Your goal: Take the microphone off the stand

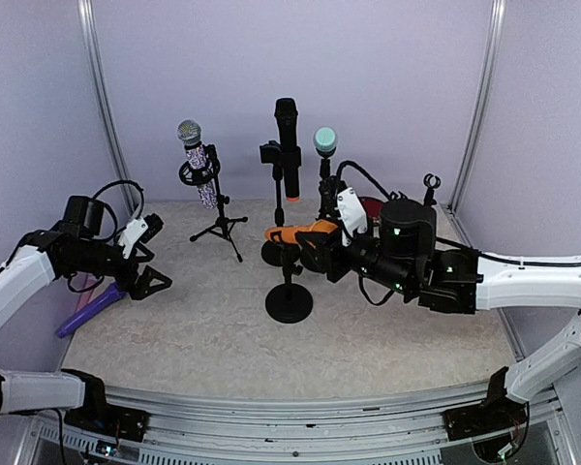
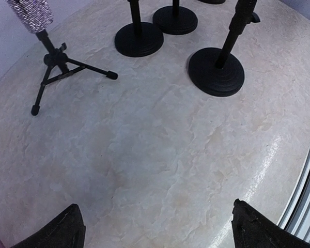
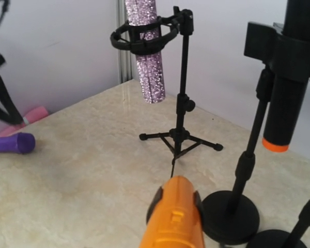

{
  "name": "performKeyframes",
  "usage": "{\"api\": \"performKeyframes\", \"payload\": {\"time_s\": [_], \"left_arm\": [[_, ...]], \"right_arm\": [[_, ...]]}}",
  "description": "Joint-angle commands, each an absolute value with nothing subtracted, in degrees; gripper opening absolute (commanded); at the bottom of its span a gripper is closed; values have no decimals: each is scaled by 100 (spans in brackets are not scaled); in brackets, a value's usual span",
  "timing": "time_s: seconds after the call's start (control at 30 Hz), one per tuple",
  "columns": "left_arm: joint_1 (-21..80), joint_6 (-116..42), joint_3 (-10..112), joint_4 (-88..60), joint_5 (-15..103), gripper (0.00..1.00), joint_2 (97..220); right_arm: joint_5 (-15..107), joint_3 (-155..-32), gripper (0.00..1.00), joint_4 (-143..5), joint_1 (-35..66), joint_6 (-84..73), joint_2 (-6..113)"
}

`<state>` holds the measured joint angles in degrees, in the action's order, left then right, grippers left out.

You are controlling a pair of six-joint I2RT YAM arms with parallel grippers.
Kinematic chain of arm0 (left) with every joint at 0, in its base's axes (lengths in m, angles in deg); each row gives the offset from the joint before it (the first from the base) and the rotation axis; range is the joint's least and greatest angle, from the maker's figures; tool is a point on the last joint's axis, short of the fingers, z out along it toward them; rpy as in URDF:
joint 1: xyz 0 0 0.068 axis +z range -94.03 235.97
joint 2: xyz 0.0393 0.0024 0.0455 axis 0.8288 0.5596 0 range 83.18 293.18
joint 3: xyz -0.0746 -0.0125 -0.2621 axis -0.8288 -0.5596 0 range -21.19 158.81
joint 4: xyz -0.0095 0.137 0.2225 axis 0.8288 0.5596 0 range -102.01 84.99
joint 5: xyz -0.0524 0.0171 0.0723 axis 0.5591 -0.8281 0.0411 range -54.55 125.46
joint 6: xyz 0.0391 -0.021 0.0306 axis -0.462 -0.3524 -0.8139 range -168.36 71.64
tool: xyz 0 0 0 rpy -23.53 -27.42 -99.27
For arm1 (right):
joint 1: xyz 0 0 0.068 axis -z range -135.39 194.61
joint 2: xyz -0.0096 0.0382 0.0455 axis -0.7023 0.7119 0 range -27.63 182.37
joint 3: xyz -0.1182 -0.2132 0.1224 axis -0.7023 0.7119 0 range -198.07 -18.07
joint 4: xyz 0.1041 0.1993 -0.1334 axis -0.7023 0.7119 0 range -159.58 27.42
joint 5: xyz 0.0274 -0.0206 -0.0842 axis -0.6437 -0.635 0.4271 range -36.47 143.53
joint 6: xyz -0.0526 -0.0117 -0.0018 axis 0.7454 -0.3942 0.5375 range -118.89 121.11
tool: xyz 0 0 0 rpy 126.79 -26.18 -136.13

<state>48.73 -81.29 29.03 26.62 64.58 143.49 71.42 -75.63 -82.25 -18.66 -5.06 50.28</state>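
My right gripper point(image 1: 318, 242) is shut on an orange microphone point(image 1: 298, 232) and holds it level over the front round-base stand point(image 1: 290, 300). I cannot tell whether it still sits in that stand's clip. In the right wrist view the orange microphone point(image 3: 175, 219) sticks out between my dark fingers point(image 3: 155, 202). My left gripper point(image 1: 147, 278) is open and empty over the table at the left; its two fingertips point(image 2: 67, 227) frame bare tabletop in the left wrist view.
A glitter microphone point(image 1: 196, 160) sits in a tripod stand point(image 1: 221, 225). A black microphone with an orange end point(image 1: 288, 145) and a teal-headed microphone point(image 1: 325, 142) stand on round bases behind. A purple microphone point(image 1: 87, 312) lies at the left.
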Motion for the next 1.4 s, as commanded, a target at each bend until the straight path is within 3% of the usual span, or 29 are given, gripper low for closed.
{"api": "performKeyframes", "payload": {"time_s": [0.0, 0.23, 0.67, 0.87, 1.1, 1.37], "left_arm": [[4101, -7451, 3018, 2024, 6132, 94, 14678], [3401, -7158, 3030, 1562, 5916, 92, 15170], [3066, -6556, 3622, 452, 5971, 86, 15920], [3066, -6606, 3439, 123, 5907, 82, 15858], [3066, -6482, 3231, -181, 5930, 74, 15856], [3069, -6336, 2923, -511, 5691, 57, 15865]], "right_arm": [[7041, -7716, 22, -8463, -1926, -780, 5204], [6992, -8059, 0, -8890, -2100, -818, 5750], [7054, -8729, 0, -10087, -2342, -1223, 6740], [6972, -9285, 0, -9925, -2359, -1873, 7165], [6801, -9857, 0, -9552, -2467, -1967, 7502], [6909, -10076, 0, -9413, -2624, -1827, 7691]]}}
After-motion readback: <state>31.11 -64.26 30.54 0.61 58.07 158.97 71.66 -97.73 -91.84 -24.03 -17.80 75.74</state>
